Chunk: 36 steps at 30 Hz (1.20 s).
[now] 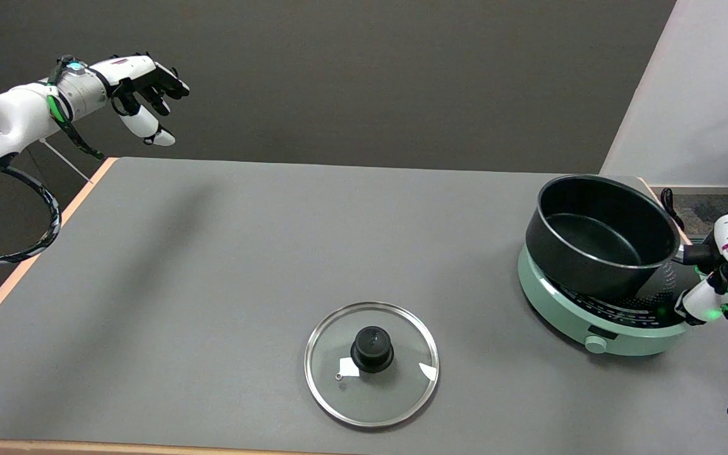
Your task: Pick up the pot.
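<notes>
Since the black pot (601, 237), tilted over the green cooker (598, 316) at the table's right end, looks rigid, weighty and slick-walled, the right hand (727, 268) sensibly grips its side handle.

A glass lid (371, 363) with a black knob (372, 348) is laid at lower centre of the grey worktop (225, 253); a green hotplate (598, 319) is seen at right.

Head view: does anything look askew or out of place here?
The pot is tilted, its handle side raised off the green cooker, while the right hand grips its handle. The glass lid lies flat on the table, apart.
</notes>
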Each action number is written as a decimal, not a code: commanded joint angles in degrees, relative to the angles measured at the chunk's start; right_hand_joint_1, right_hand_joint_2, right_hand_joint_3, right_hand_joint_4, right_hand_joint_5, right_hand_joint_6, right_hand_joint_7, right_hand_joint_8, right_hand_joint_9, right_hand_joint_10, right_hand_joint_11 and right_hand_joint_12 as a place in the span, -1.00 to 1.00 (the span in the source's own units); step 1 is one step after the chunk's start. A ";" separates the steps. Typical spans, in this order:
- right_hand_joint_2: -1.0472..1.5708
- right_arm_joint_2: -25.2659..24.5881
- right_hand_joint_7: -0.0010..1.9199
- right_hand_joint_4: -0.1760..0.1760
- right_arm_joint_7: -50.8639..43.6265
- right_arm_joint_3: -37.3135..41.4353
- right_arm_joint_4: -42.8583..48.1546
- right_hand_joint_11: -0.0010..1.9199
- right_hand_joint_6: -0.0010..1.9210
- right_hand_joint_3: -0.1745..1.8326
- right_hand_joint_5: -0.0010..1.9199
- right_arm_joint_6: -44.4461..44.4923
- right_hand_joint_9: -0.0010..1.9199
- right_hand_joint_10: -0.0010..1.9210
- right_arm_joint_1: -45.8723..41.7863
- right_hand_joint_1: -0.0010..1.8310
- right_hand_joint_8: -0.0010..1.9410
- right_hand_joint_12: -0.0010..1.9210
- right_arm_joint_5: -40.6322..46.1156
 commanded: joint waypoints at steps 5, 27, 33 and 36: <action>-0.45 1.25 0.80 -0.70 0.58 -0.19 -0.24 0.80 0.80 1.00 0.80 0.77 0.80 0.80 1.58 0.54 0.78 0.80 1.84; 0.30 1.73 0.84 -0.49 5.59 -0.35 -0.29 0.84 0.84 0.01 0.84 5.35 0.84 0.84 2.22 0.29 0.82 0.84 1.42; 0.40 1.44 0.86 -0.42 7.09 -0.35 -0.35 0.86 0.86 -0.09 0.86 5.59 0.86 0.86 1.79 0.24 0.84 0.86 0.00; 0.48 1.25 0.86 -0.43 7.97 -0.38 -0.35 0.86 0.86 -0.16 0.86 5.67 0.86 0.86 1.55 0.25 0.84 0.86 -0.88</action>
